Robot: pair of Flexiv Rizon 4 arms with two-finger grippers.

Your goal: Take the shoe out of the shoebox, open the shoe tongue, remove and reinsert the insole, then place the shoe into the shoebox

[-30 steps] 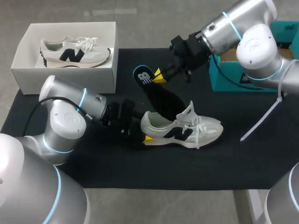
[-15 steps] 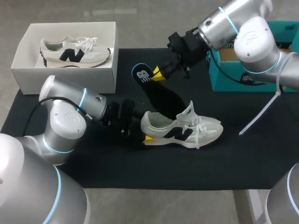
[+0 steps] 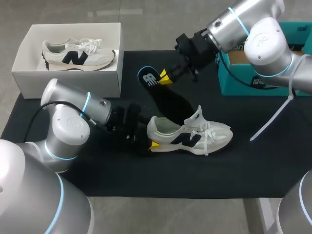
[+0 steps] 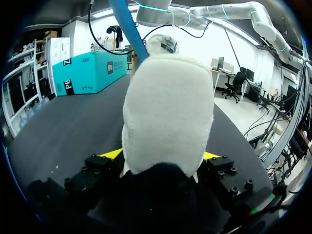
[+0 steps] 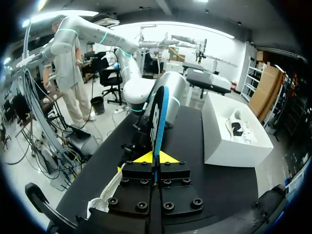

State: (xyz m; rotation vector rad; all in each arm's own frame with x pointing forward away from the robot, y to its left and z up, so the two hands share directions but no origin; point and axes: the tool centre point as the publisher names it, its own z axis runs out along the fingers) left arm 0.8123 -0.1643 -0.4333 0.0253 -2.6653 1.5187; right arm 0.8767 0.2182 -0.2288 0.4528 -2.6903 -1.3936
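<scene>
A white shoe with a dark side logo lies on its sole on the black mat, toe to the right. My left gripper is shut on its heel; in the left wrist view the padded heel fills the gap between both yellow tips of my left gripper. My right gripper is shut on the heel end of a black insole with a blue rim. The insole slants down toward the shoe's opening, and stands edge-on between the fingers of my right gripper as a thin insole.
A white shoebox at the back left holds a second white shoe. A teal box stands at the back right under my right arm, and a white strap hangs from that arm over the mat.
My right gripper has shifted a little to the left and back with the insole, then held still. The left arm and the shoe have not moved.
</scene>
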